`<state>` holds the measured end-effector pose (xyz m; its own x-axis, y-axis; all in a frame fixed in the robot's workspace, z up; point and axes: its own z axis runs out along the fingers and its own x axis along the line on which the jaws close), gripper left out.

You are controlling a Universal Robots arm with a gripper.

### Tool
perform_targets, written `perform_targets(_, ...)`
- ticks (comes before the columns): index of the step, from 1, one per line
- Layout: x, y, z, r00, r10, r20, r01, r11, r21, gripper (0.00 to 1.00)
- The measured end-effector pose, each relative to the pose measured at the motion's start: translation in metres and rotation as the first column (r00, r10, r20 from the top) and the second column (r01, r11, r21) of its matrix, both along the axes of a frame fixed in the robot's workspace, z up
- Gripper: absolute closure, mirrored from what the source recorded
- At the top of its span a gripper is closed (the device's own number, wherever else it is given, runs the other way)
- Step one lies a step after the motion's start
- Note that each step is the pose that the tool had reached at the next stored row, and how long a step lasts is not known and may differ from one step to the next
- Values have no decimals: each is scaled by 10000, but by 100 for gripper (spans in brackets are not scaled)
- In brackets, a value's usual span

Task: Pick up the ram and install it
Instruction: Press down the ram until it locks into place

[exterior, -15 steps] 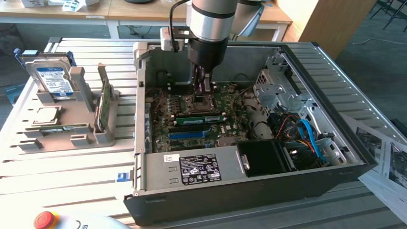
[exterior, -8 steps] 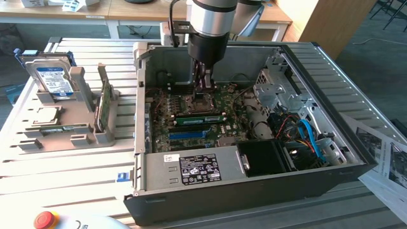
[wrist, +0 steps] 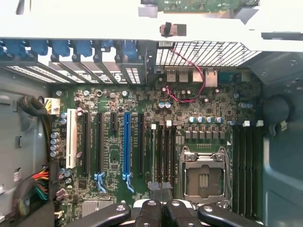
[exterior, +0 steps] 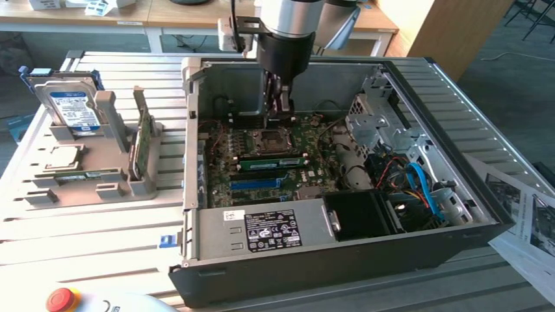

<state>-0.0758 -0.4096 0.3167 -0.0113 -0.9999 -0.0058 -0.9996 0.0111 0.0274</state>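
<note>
With the gripper [exterior: 282, 119] shut on nothing above the motherboard [exterior: 260, 169], the ram [exterior: 139, 140] seems to stand on edge in the grey rack [exterior: 104, 175] outside the case (light, stiff, brittle), best pinched by its bare long edges, not its chips.

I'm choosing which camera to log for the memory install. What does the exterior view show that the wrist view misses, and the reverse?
Exterior view alone: the grey stand beside the computer case, holding a hard drive, a processor chip and an upright ram; also the power supply and a red button.

Wrist view alone: the white slot and the rear vent grille.

Both: the motherboard, its empty processor socket and the shut end effector above the board.
</note>
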Motion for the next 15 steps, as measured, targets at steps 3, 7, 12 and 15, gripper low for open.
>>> perform_targets(3, 0, 0, 59, 10000, 0, 0, 0, 10000, -1, 89)
perform_targets(7, 0, 0, 135, 10000, -1, 0, 1, 10000, 0, 89)
perform_targets(12, 0, 0, 229, 10000, 0, 0, 0, 10000, -1, 89)
perform_targets(15, 0, 0, 275, 10000, 0, 0, 0, 10000, -1, 89)
